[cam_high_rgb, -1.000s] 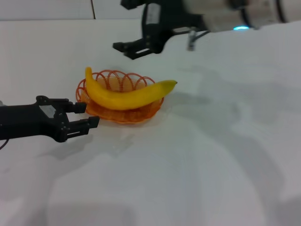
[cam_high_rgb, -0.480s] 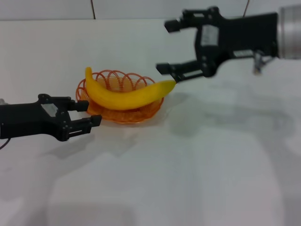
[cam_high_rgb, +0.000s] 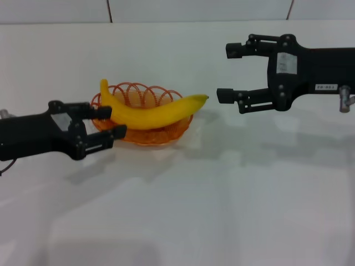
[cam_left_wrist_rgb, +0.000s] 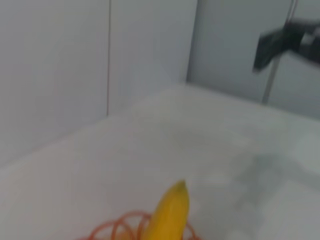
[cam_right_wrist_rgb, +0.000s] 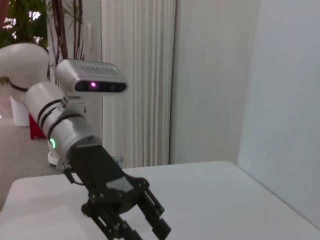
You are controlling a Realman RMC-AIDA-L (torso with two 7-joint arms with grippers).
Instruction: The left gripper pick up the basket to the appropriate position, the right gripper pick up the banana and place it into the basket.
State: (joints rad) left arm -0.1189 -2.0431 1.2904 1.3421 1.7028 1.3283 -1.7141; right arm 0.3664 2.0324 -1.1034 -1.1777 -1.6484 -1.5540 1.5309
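Note:
The orange wire basket (cam_high_rgb: 166, 132) rests on the white table, left of the middle. The yellow banana (cam_high_rgb: 147, 113) lies across it, both ends overhanging the rim; its tip (cam_left_wrist_rgb: 171, 212) and some basket wire (cam_left_wrist_rgb: 120, 227) show in the left wrist view. My left gripper (cam_high_rgb: 111, 123) is open at the basket's left edge, both fingers above the rim there. My right gripper (cam_high_rgb: 227, 72) is open and empty, a short way right of the banana's tip, above the table. In the left wrist view it shows far off as a dark shape (cam_left_wrist_rgb: 282, 42).
The white table (cam_high_rgb: 222, 210) stretches bare in front and to the right. A pale wall (cam_high_rgb: 194, 10) runs along its back edge. The right wrist view looks back at the robot's left wrist camera (cam_right_wrist_rgb: 90, 82) and its left arm (cam_right_wrist_rgb: 100, 170).
My right gripper swung from behind and above the basket out to the right and turned level, away from the banana. My left gripper rose slightly and edged right, above the basket's rim.

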